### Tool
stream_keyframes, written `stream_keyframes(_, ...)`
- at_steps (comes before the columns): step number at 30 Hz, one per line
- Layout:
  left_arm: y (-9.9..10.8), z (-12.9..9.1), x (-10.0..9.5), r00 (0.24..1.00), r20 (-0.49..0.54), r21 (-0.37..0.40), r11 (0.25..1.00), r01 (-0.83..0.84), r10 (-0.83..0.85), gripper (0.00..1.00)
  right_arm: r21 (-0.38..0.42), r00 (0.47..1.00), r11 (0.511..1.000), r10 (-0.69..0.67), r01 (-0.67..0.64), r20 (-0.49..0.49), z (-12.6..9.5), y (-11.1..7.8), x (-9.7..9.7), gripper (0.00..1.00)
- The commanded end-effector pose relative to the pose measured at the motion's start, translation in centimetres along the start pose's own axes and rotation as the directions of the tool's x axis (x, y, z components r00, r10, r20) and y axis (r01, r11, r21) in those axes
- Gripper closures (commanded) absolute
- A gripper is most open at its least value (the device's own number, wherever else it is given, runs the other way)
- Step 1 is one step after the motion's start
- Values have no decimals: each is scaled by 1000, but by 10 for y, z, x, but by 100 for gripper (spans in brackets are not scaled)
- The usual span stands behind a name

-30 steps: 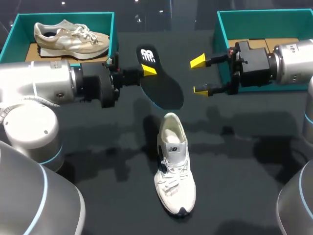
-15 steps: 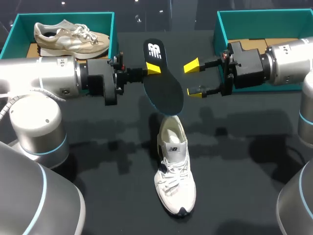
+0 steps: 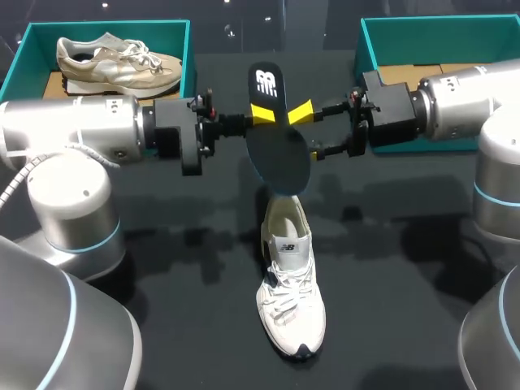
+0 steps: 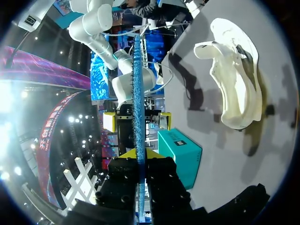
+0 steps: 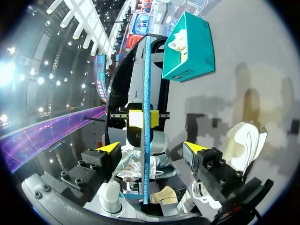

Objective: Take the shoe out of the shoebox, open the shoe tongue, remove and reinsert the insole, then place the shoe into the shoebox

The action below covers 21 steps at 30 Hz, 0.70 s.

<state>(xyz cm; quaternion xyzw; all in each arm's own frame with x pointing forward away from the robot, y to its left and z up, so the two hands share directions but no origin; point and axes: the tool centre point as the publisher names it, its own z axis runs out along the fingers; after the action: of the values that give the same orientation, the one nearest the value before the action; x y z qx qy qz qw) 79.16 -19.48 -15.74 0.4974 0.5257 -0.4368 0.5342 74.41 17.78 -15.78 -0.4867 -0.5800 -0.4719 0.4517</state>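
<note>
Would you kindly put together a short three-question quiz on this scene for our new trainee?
1. True or false: the left gripper is shut on the insole.
2. Where is the white sneaker? A: inside a shoebox. B: on the table, near the insole's lower end. C: held in a gripper.
3. Fill in the gap: the right gripper is ____, with one finger on each side of the insole and neither touching it.
Key: 1 true; 2 B; 3 open.

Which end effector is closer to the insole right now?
Left. The left end effector is shut on the insole; the right end effector straddles it with open fingers, not touching.
</note>
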Motion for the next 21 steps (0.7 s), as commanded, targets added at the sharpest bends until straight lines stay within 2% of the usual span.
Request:
stream_keyframes(1, 2, 7, 3, 1000, 11, -4, 1000, -4, 4, 100, -3, 1000, 1000, 8, -8, 3, 8, 0, 0, 55)
stream_keyframes(2, 3, 7, 3, 1000, 12, -5, 1000, -5, 5, 100, -3, 1000, 1000, 9, -9, 1, 9, 0, 0, 59)
stream_keyframes(13, 8, 14, 3, 999, 17, -15, 1000, -27, 27, 100, -1, 1000, 1000, 19, -19, -12, 17, 1, 0, 75)
stream_keyframes(18, 10, 17, 4, 999, 21, -18, 999, -28, 28, 100, 1, 999, 1000, 20, -20, -25, 19, 2, -1, 78)
stream_keyframes(21, 9, 18, 4, 999, 20, -16, 999, -28, 28, 100, 0, 999, 1000, 19, -19, -29, 20, 2, -1, 86)
